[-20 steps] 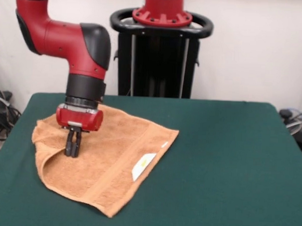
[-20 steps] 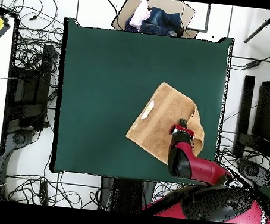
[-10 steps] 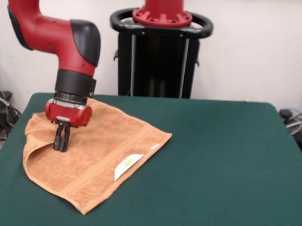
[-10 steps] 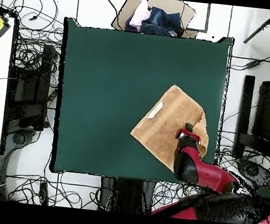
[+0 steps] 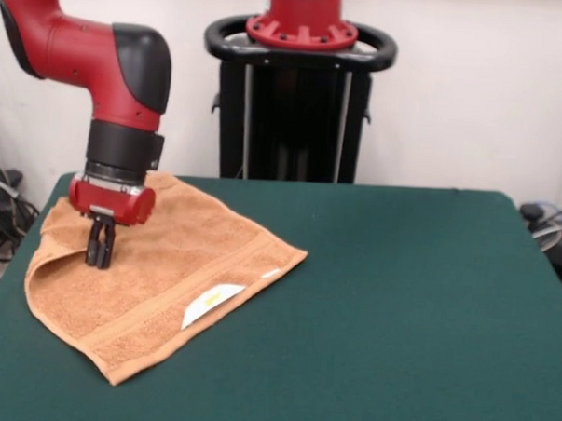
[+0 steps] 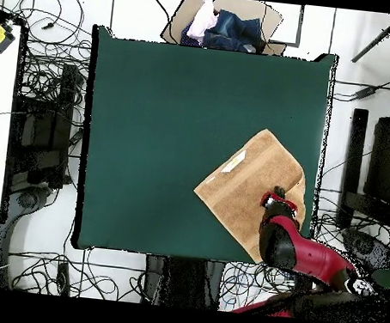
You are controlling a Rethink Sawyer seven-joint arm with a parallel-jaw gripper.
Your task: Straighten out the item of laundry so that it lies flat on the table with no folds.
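1. The table [image 5: 408,300] fills the lower part of the front view, a broad sheet of dark green felt, bare across the middle and the whole right side.
2. The towel [image 5: 157,280] sits at the left of the front view, orange-tan, spread mostly flat with one corner pointing toward the bottom edge.
3. Look at its left edge: a fold is turned up there, a curled lip of cloth running along the side.
4. A small white tag [image 5: 212,304] with yellow print lies on the towel's lower right border.
5. The gripper [image 5: 98,256] comes down from the red and black arm, its dark fingers drawn close together and pinching the towel cloth near that folded left edge.
6. In the overhead view the towel [image 6: 247,187] lies at the table's lower right, reaching close to the right edge of the green surface [image 6: 167,131].
7. Around the table: a pale wall behind, a black pedestal [image 5: 295,109] at top centre of the front view.
8. From above, tangled cables [image 6: 48,75] cover the floor on the left, and a box of clothes [image 6: 221,24] sits beyond the top edge.
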